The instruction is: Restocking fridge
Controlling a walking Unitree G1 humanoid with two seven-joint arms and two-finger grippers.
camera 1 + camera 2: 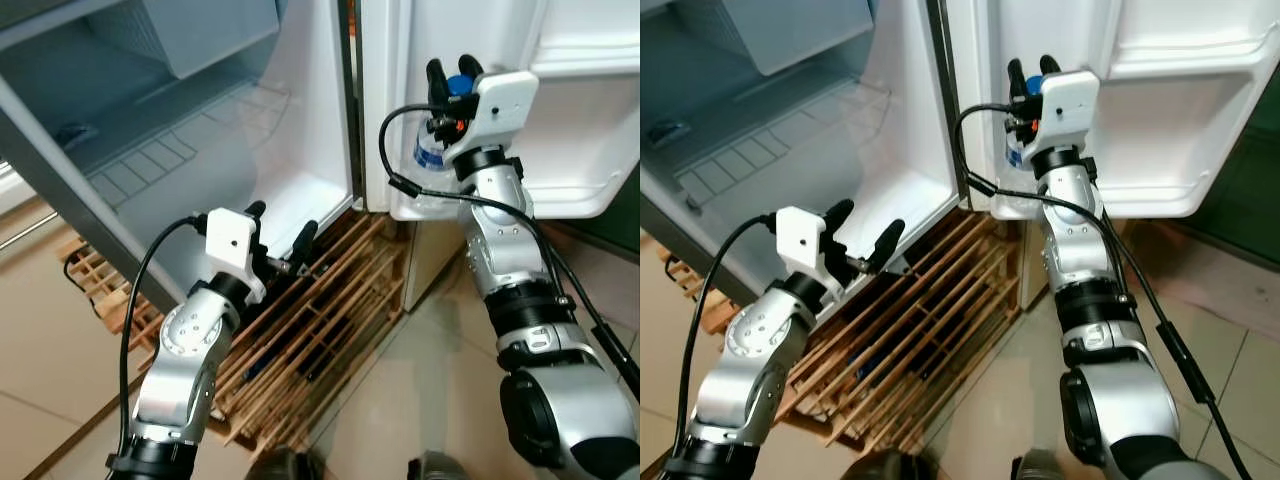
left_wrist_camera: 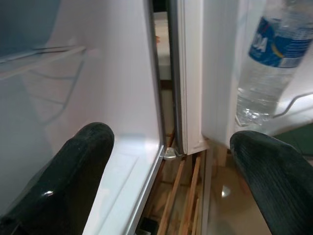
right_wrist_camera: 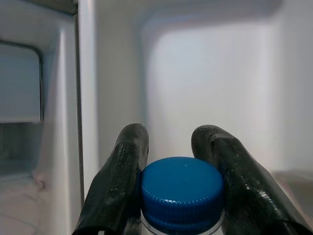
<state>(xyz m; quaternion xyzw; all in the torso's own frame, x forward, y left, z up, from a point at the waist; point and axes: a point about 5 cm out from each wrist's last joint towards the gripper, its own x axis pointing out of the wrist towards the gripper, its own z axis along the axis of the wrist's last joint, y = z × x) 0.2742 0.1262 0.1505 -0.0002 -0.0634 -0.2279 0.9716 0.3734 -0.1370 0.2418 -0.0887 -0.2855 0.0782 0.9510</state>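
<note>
A clear water bottle (image 1: 430,150) with a blue cap (image 3: 182,195) and a blue label (image 2: 271,39) hangs upright at the lowest shelf of the open fridge door (image 1: 590,150). My right gripper (image 1: 452,72) is shut on the bottle's neck just under the cap, one black finger (image 3: 122,171) on each side. My left gripper (image 1: 282,228) is open and holds nothing; it is low, in front of the bottom edge of the open fridge compartment (image 1: 200,150). The bottle's base is near the door shelf's rail (image 2: 293,105).
A wooden slatted rack (image 1: 320,320) lies on the tiled floor (image 1: 400,400) under the fridge. Inside the fridge are a clear shelf (image 1: 170,140) and a drawer (image 1: 200,35) above. Black cables run along both arms.
</note>
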